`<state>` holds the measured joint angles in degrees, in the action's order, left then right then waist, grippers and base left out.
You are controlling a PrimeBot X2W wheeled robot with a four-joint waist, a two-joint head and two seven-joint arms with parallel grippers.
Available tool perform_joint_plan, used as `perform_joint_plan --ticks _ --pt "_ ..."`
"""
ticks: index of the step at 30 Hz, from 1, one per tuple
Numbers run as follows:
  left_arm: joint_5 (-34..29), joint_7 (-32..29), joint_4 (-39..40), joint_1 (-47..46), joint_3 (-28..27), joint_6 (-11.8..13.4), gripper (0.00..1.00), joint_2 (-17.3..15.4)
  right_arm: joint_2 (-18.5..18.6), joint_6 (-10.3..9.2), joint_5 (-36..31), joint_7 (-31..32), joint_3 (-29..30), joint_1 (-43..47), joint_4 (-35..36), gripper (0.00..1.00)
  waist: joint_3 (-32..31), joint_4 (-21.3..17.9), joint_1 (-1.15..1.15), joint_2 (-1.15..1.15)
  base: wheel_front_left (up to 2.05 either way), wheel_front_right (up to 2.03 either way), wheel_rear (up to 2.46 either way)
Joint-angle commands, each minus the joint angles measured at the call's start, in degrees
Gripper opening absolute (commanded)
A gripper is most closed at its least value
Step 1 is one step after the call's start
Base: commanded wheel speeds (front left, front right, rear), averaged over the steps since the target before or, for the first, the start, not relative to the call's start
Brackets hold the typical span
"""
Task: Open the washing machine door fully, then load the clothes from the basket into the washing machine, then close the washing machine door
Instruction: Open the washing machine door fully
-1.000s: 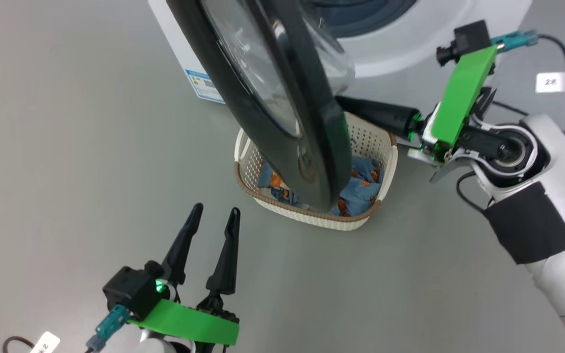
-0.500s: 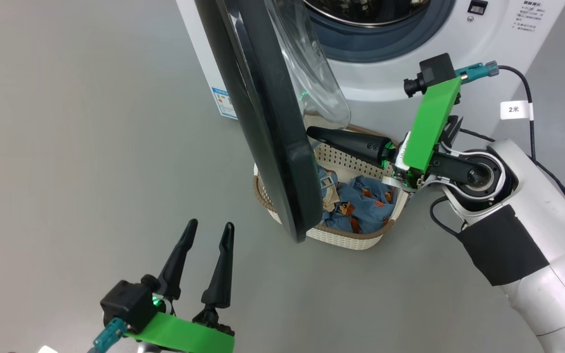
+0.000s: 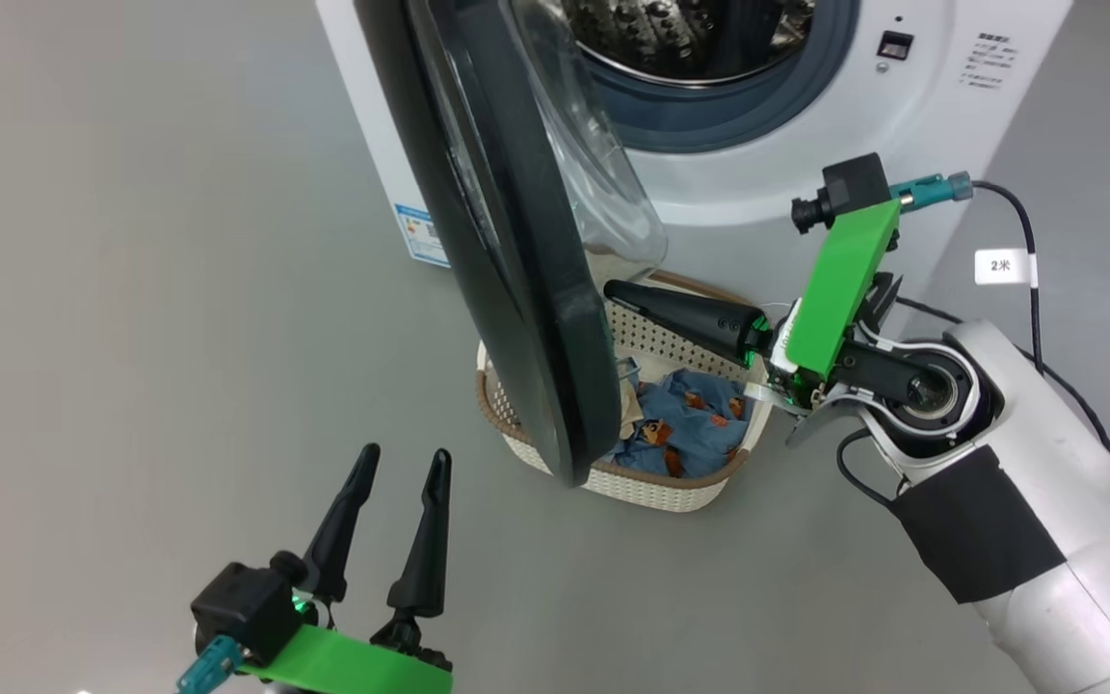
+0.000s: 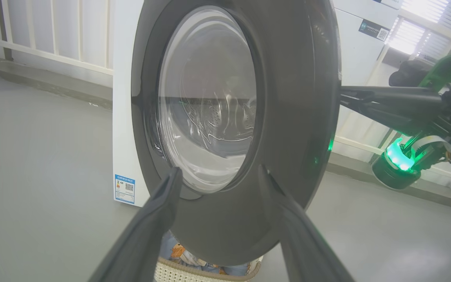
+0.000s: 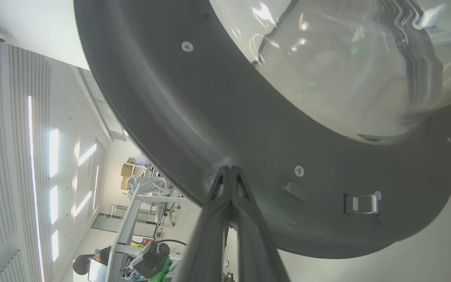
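Observation:
The white washing machine (image 3: 806, 164) stands at the top of the head view, its steel drum (image 3: 690, 39) exposed. The black-rimmed washing machine door (image 3: 516, 251) hangs partly open, nearly edge-on, over the cream basket (image 3: 671, 487). Light blue printed clothes (image 3: 690, 429) lie in the basket. My right gripper (image 3: 613, 289) is shut, its tips pressed against the door's inner face (image 5: 170, 98) below the glass bowl (image 5: 327, 58). My left gripper (image 3: 405, 451) is open and holds nothing; it stands on the door's outer side (image 4: 296, 117), apart from it.
Grey floor surrounds the machine and basket. A blue label sticker (image 3: 417, 236) marks the machine's left side. The door's latch (image 5: 360, 203) sits on the inner rim. A white railing (image 4: 33, 43) runs behind the machine. My right arm's cable (image 3: 1032, 270) trails at the right.
The head camera has shifted, bringing more of the drum into view. My right gripper stays shut against the door's inner face. The left gripper remains open, low at the left.

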<state>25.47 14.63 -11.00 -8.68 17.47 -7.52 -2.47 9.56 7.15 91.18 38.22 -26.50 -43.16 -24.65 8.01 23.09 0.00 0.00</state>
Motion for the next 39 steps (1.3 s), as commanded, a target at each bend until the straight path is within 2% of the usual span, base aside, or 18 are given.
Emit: perform_joint_plan --ticks 1,5,6,8,11,13,14,16,22,39 --pt "-0.7 0.4 1.0 0.2 -2.1 0.0 1.0 -0.8 -0.5 0.34 -1.1 -0.7 0.3 1.0 1.9 0.0 -0.8 -1.1 0.0 0.0 0.0 0.0 0.0" --pt "-0.5 0.4 0.8 0.4 -2.5 0.0 1.0 -1.2 0.2 0.34 -1.6 -2.0 0.8 2.8 2.8 0.01 -1.9 -2.6 0.0 0.0 0.0 0.0 0.0" --pt "-0.4 0.4 0.8 0.6 -2.7 0.0 1.0 -1.3 0.4 0.34 -1.7 -2.5 0.9 3.3 2.9 0.09 -2.3 -3.1 0.0 0.0 0.0 0.0 0.0" --pt "-0.2 0.4 0.6 1.0 -3.0 0.0 1.0 -1.6 0.5 0.34 -1.6 -3.3 1.2 4.5 3.2 0.18 -3.1 -4.0 0.0 0.0 0.0 0.0 0.0" --pt "0.1 0.4 0.3 1.6 -3.2 0.0 1.0 -2.0 0.6 0.34 -1.6 -4.9 1.7 6.6 3.7 0.41 -4.3 -5.3 0.0 0.0 0.0 0.0 0.0" --pt "0.1 0.4 0.2 2.0 -3.6 0.0 1.0 -2.3 0.9 0.34 -1.8 -5.9 1.9 8.2 4.1 0.47 -5.0 -6.2 0.0 0.0 0.0 0.0 0.0" --pt "0.1 0.4 0.3 2.2 -3.7 0.0 1.0 -2.5 1.1 0.34 -1.9 -6.6 2.0 9.0 4.2 0.53 -5.3 -6.6 0.0 0.0 0.0 0.0 0.0" --pt "0.1 0.4 0.3 2.6 -4.2 0.0 1.0 -2.8 1.5 0.34 -2.0 -7.9 2.5 10.6 4.3 1.0 -6.0 -7.6 0.0 0.0 0.0 0.0 0.0" --pt "-0.1 0.4 0.7 4.4 -5.6 0.0 1.0 -3.6 2.7 0.34 -2.9 -10.9 2.6 14.5 4.3 1.0 -7.3 -10.3 0.0 0.0 0.0 0.0 0.0" --pt "-0.6 0.4 1.6 7.2 -8.4 0.0 1.0 -4.5 9.8 0.34 -6.2 -22.1 -0.1 24.3 4.7 1.0 -8.9 -16.7 0.0 0.0 0.0 0.0 0.0"
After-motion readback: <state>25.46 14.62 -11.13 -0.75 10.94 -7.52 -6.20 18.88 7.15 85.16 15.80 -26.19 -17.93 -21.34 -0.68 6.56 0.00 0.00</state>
